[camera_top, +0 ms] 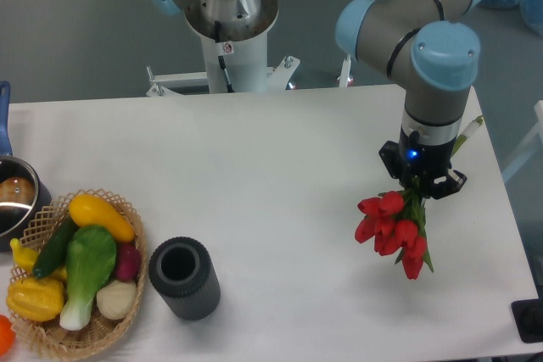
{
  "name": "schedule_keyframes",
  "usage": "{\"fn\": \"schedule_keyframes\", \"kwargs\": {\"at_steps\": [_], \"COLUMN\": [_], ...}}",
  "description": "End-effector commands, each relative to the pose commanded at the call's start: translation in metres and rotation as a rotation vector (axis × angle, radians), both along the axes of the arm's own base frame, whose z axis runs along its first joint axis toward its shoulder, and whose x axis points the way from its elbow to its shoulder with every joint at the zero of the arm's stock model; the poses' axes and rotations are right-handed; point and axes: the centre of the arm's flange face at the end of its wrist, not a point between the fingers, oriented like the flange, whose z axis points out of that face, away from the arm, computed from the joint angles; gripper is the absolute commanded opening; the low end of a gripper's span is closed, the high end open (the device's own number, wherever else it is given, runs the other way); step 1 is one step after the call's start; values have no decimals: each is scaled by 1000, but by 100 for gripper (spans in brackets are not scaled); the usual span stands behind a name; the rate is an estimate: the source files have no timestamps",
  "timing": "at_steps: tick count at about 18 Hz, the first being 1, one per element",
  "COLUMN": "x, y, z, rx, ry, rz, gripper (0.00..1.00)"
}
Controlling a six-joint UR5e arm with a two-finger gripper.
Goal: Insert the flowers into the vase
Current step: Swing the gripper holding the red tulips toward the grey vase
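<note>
We see the arm's black two-finger pincer (421, 182) over the right part of the white table (271, 175), pointing down and clenched on the green stems of the bunch of red tulip flowers (392, 225). The red heads hang below and to the left of the pincer, and they do not touch the surface. The short dark grey ribbed cylindrical vase (185, 278) stands upright near the front edge, left of centre, its round mouth open and well apart from the flowers. Just beside it on the left sits a wicker basket (127, 315) filled with colourful toy vegetables (83, 260). At the far left edge a shiny metal pot (15, 201) with a blue handle touches the basket rim.
</note>
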Motion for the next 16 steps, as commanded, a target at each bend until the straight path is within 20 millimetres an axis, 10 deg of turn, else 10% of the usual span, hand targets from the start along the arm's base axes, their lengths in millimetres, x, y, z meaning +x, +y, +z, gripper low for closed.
{"fn": "schedule_keyframes", "kwargs": {"at_steps": [16], "x": [40], "y": [27], "z": [74], "rx": [544], "ry": [-187], "rz": [44], "gripper": [0]}}
